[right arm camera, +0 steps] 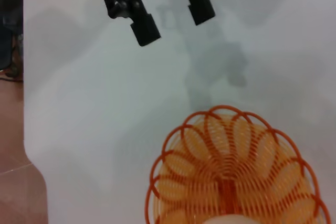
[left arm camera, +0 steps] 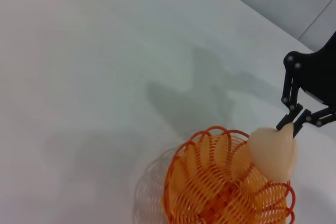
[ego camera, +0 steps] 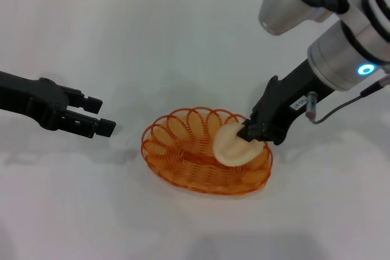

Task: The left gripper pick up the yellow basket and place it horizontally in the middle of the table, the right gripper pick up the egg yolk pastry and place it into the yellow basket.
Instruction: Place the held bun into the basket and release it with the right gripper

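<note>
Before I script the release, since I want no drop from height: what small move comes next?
Probably lower the right gripper a little, then open. It is shut on the pastry, held tilted over the basket's right side, seemingly not yet resting inside. The left gripper sits open and apart.

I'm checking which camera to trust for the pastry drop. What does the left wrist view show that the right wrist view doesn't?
Only the left wrist view shows the right gripper shut on the egg yolk pastry, held tilted over the basket's rim. Only the right wrist view shows the left gripper, open and apart from the basket, plus just a sliver of pastry at the picture's edge. Both show the yellow basket resting on the white table.
</note>
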Tool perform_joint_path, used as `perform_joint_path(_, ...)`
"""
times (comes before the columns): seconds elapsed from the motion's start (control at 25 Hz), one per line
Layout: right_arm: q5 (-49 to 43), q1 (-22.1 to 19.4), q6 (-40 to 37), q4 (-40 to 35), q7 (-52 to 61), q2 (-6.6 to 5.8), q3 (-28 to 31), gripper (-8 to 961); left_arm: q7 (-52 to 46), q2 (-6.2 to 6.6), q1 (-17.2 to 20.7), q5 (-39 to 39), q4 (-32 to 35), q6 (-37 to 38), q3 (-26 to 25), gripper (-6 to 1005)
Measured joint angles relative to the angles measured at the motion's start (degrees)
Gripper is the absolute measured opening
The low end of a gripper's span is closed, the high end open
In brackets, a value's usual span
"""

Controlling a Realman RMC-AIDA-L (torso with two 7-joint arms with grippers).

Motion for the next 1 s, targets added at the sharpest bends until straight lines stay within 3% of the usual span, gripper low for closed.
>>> perform_joint_path(0.6, 3.6, 0.6, 5.4, 1.5, -0.3, 0.00, -5.4, 31, 0.0, -0.12, 0.1, 0.0, -0.1, 0.0, 0.0, 786)
perform_joint_path(1.0, 3.7, 0.8, 7.5, 2.3, -0.4, -0.21, -5.3, 32, -0.1, -0.21, 0.2, 0.0, -0.1, 0.0, 0.1, 787)
